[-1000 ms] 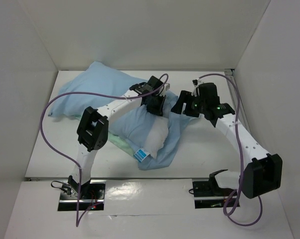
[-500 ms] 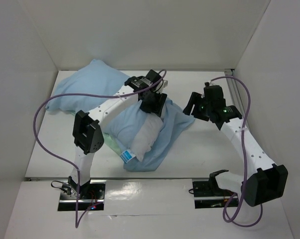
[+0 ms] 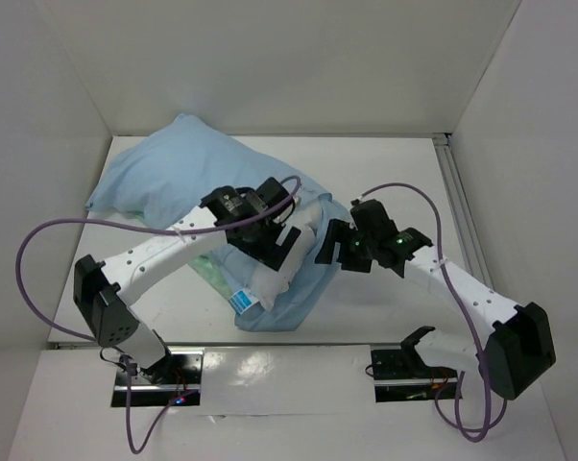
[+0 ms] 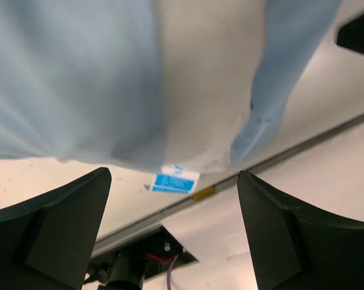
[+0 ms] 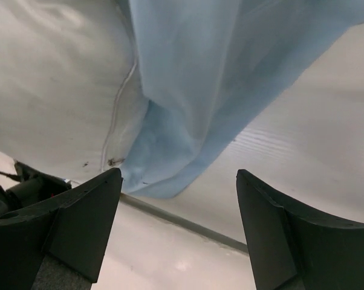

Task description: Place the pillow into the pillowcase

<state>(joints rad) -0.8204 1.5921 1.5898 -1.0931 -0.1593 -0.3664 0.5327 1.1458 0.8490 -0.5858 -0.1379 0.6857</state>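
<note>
Currently the left gripper (image 4: 173, 178) and the right gripper (image 5: 179, 174) both gape wide, holding nothing, over the pillow (image 3: 273, 277), whose near end pokes out of the pillowcase (image 3: 164, 173).

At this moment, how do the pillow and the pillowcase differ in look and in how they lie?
The pillow is white and plump; the pillowcase is light blue and thin. Only the near part of the pillow shows, with a blue label, while the pillowcase spreads wider, toward the far-left corner. Both are soft and lie on the table.
</note>
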